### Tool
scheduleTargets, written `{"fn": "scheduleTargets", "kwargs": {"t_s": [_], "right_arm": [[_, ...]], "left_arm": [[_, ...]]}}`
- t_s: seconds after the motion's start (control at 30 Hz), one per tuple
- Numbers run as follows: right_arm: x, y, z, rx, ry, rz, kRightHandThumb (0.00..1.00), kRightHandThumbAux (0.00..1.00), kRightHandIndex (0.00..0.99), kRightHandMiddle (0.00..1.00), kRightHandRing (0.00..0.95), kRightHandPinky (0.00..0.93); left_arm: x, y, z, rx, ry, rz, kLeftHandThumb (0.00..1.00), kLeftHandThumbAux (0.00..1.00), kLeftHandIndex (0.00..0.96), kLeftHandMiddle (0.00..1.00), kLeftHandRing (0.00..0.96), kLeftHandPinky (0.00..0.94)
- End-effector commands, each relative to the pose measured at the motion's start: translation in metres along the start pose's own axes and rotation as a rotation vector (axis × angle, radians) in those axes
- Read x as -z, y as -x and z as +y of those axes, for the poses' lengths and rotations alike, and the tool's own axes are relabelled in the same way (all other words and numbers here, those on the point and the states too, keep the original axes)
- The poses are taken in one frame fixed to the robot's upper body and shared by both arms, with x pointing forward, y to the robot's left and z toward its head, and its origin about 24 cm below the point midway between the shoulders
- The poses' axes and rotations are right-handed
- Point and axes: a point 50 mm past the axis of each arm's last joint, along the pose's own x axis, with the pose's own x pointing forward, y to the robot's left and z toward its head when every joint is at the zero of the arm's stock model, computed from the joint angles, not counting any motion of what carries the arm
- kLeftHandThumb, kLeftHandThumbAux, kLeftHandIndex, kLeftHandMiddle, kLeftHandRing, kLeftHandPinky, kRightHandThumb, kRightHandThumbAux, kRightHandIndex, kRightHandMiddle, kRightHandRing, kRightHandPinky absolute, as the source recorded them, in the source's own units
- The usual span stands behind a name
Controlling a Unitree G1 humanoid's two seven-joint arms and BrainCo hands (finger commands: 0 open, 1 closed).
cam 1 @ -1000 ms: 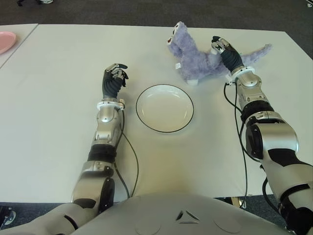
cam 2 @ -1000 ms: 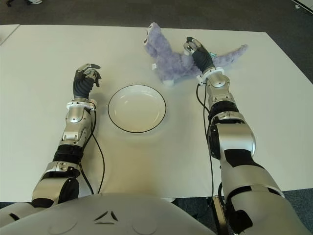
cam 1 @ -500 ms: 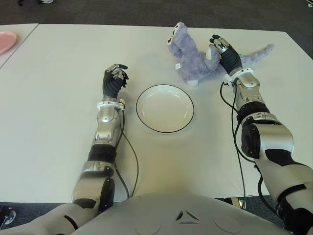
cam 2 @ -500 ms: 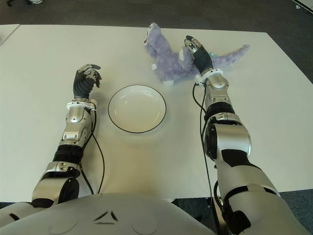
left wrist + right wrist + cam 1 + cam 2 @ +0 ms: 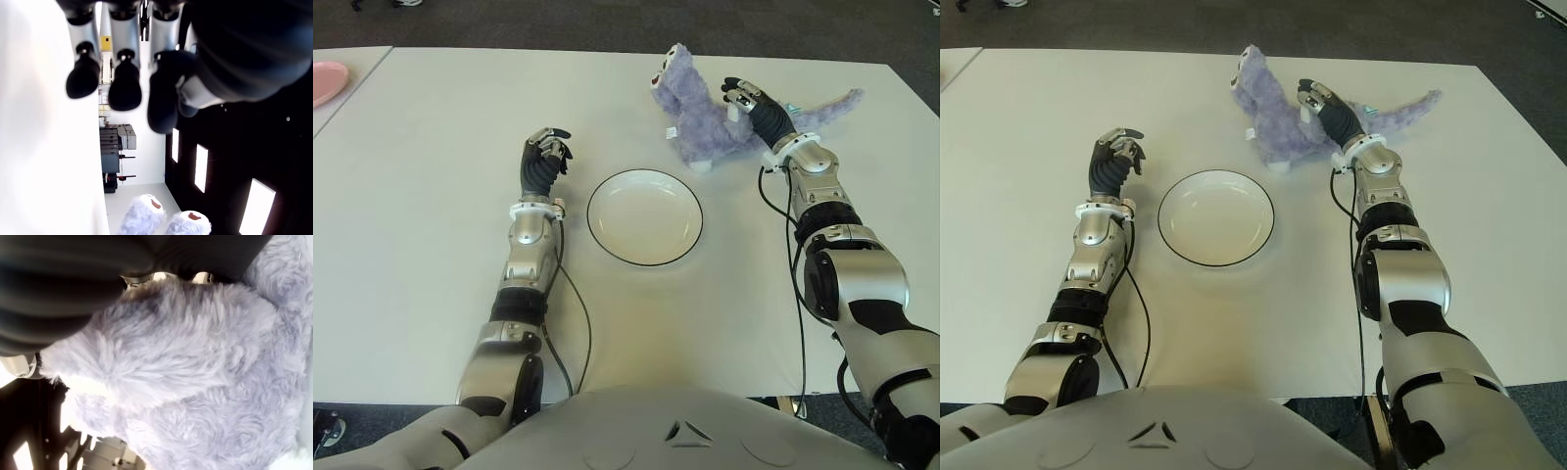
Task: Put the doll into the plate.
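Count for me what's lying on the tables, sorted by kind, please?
Plates: 2, a white plate on the main table and a pink plate on the table beside it.
Dolls: 1, a purple doll, with the right hand at it; the left hand shows left of the white plate.
Total: 3

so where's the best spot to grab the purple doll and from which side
Probably the thick body of the doll, from its right, the side away from the plate. The head rises toward the left and the thin tail trails off right, so the torso is the bulkiest, most balanced part. The right hand is already pressed into the fur there; the left hand shows left of the plate.
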Motion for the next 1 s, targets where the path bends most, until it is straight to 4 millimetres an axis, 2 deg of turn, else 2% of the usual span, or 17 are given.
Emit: {"fn": "scheduleTargets", "kwargs": {"t_s": [0.03, 0.23, 0.5, 0.83, 1.0], "right_arm": [[0.016, 0.004, 0.01, -0.068, 0.149, 0.106, 0.569, 0.327, 0.0, 0.0, 0.0, 0.0], [0.013, 0.005, 0.006, -0.128, 0.353, 0.142, 0.619, 0.339, 0.0, 0.0, 0.0, 0.0], [0.012, 0.005, 0.004, -0.25, 0.586, 0.235, 0.633, 0.322, 0.0, 0.0, 0.0, 0.0], [0.006, 0.007, -0.002, -0.291, 0.949, 0.249, 0.508, 0.138, 0.0, 0.0, 0.0, 0.0], [0.008, 0.009, -0.006, -0.275, 1.105, 0.249, 0.491, 0.096, 0.0, 0.0, 0.0, 0.0]], "left_arm": [[0.051, 0.036, 0.007, -0.027, 0.007, 0.215, 0.714, 0.702, 0.443, 0.737, 0.758, 0.732], [0.052, 0.037, 0.006, -0.025, 0.008, 0.218, 0.714, 0.702, 0.443, 0.738, 0.76, 0.726], [0.052, 0.037, 0.006, -0.026, 0.014, 0.217, 0.714, 0.702, 0.443, 0.743, 0.762, 0.724], [0.051, 0.038, 0.006, -0.023, 0.012, 0.215, 0.713, 0.701, 0.443, 0.741, 0.759, 0.734], [0.052, 0.038, 0.006, -0.016, 0.01, 0.216, 0.714, 0.701, 0.443, 0.74, 0.759, 0.738]]}}
